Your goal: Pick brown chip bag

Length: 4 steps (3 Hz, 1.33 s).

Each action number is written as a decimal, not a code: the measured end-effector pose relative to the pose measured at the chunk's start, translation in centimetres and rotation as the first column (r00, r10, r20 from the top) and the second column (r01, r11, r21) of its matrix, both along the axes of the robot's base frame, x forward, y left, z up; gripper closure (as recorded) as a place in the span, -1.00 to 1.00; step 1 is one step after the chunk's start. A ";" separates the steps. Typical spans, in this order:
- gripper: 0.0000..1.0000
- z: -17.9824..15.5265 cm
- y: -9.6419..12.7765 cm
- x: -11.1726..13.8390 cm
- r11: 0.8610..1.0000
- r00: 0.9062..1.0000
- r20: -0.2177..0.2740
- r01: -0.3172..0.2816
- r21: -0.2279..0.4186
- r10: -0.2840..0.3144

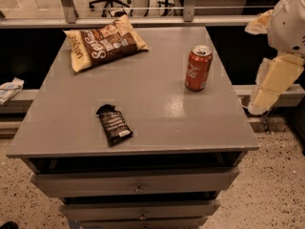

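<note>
The brown chip bag [105,41] lies flat at the far left of the grey cabinet top [157,104]. It has a dark brown centre with white lettering and tan-yellow ends. My gripper [269,87] hangs at the right edge of the view, off the cabinet's right side and beside its top edge. It is far from the bag, with the whole cabinet top between them, and it holds nothing that I can see.
A red soda can [198,67] stands upright at the right of the top. A small black flat packet [114,124] with a white label lies near the front. Drawers [138,185] sit below. A rail and window run behind.
</note>
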<state>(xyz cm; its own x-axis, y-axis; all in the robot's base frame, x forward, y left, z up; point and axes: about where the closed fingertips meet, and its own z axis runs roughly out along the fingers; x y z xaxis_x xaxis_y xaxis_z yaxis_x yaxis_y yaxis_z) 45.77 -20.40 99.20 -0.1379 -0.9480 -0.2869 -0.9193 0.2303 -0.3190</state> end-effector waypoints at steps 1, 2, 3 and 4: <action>-1.00 0.1 0.8 0.5 1.000 1.000 0.006 -0.012 0.005 0.012; -1.00 -0.1 2.9 2.2 0.999 0.999 0.016 -0.050 0.022 0.049; -1.00 -0.2 7.7 6.1 0.982 0.986 0.106 -0.139 0.131 0.125; -1.00 0.0 11.7 9.6 0.952 0.968 0.204 -0.192 0.239 0.144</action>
